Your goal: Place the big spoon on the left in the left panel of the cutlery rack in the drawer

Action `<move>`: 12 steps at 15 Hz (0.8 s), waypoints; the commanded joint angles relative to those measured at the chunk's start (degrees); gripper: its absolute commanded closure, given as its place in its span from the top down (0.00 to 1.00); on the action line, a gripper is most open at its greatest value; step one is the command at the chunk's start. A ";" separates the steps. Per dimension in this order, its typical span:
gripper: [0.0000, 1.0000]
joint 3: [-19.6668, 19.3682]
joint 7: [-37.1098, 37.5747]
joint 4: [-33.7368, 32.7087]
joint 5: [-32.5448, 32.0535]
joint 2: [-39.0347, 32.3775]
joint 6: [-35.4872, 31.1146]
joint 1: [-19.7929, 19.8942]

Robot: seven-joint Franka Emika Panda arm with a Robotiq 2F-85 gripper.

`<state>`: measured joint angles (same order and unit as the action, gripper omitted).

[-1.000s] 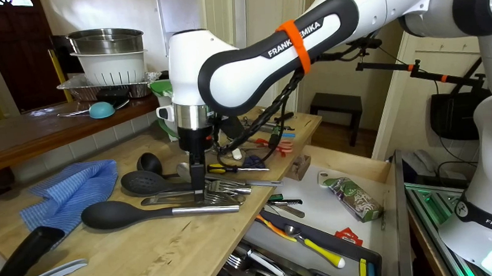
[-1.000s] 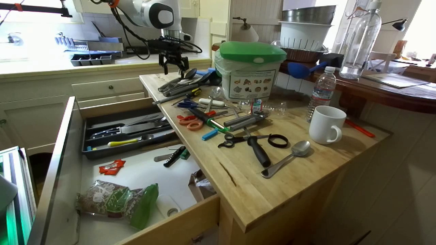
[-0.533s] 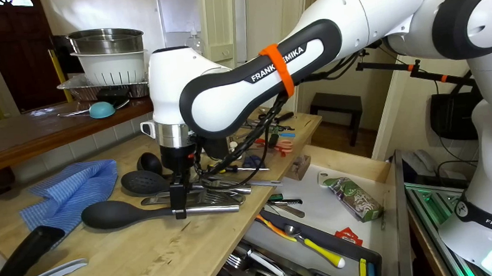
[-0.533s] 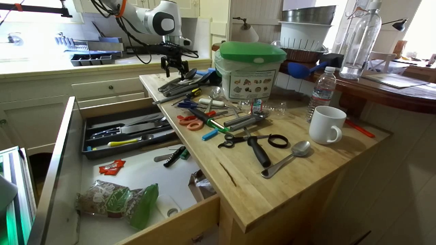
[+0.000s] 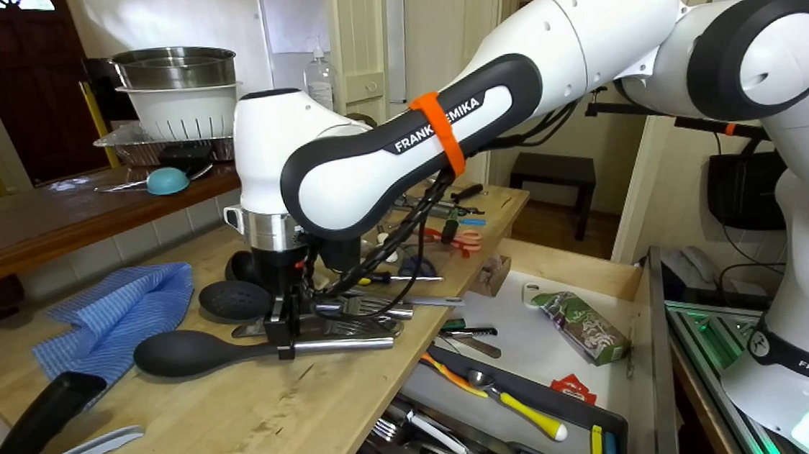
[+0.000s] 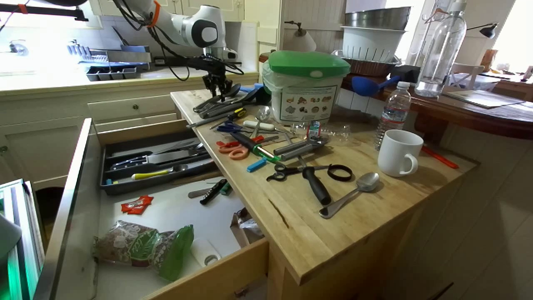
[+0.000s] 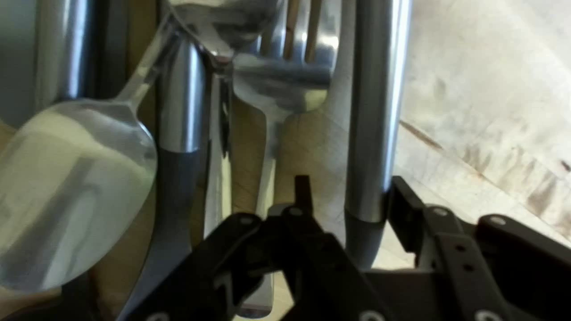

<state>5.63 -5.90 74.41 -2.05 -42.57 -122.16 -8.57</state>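
The big spoon lies on the wooden worktop, its dark oval bowl [image 5: 182, 353] pointing away from the drawer and its silvery handle [image 5: 345, 345] reaching toward the worktop's edge. My gripper [image 5: 286, 344] is low over the spoon where bowl neck and handle join. In the wrist view the handle [image 7: 374, 116] runs between the gripper's fingertips [image 7: 403, 196]: the right one is against or very near it, while a gap shows on the left side. The dark cutlery rack [image 6: 125, 188] sits in the pulled-out drawer [image 6: 216, 273], holding yellow- and steel-handled utensils.
Close beside the spoon lie a slotted spoon [image 5: 231, 302], a ladle [image 5: 240, 266] and a pile with a fork [image 7: 285, 84] and a large steel spoon [image 7: 76, 187]. A blue cloth [image 5: 125, 307] is behind. A black-handled tool [image 5: 51, 413] lies at the near corner.
From over the utensil pile, my gripper has moved sideways and down onto the big spoon's handle. Its fingers have come closer together. The spoon itself has not visibly moved.
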 commanded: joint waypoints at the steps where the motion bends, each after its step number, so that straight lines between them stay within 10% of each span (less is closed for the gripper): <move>1: 0.16 -0.32 1.47 -3.11 -0.06 -1.75 1.56 -0.44; 3: 0.01 -0.08 1.60 -3.13 0.24 -1.05 2.70 -0.44; 12: 0.06 6.46 -9.44 13.11 7.26 22.80 15.61 2.48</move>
<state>10.01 -9.38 78.32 1.07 -29.55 -113.10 -8.18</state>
